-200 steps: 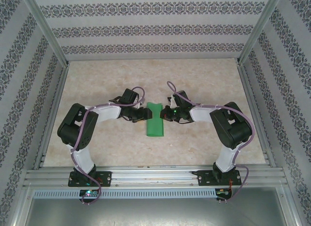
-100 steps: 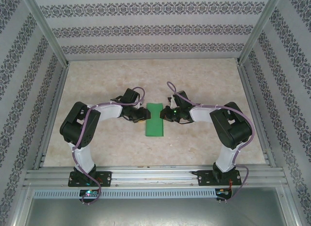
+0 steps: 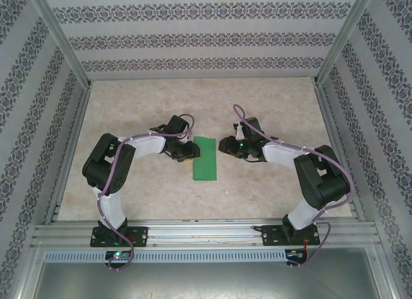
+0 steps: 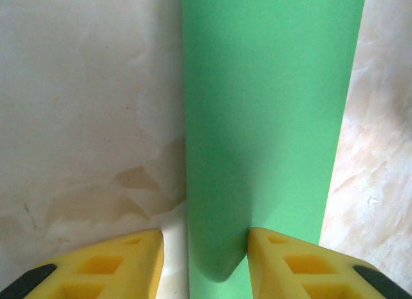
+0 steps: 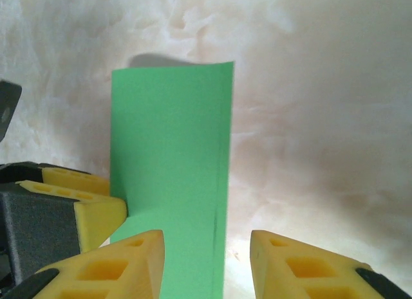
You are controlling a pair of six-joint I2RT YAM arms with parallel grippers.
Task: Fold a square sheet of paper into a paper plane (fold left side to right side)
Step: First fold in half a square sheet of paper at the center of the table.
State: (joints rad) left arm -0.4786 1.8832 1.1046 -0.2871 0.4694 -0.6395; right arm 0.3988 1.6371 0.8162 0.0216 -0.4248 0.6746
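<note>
The square sheet of paper (image 3: 205,158) lies on the table, folded in half into a narrow bright green rectangle. My left gripper (image 3: 187,151) sits low at its left long edge. In the left wrist view the sheet (image 4: 270,106) runs away from my left gripper (image 4: 205,238), whose jaws stand apart astride the folded edge, the right finger (image 4: 290,260) resting on the paper. My right gripper (image 3: 223,144) stands just right of the sheet. In the right wrist view my right gripper (image 5: 206,238) is open over the paper's (image 5: 170,132) right edge.
The marble-patterned table (image 3: 270,112) is bounded by metal frame rails (image 3: 71,151) and patterned walls. A yellow finger of the left gripper (image 5: 96,212) shows at the paper's far side in the right wrist view.
My right gripper has opened and drawn back to the right, off the paper. The paper's far end is still slightly raised. My left gripper's jaws have narrowed somewhat.
</note>
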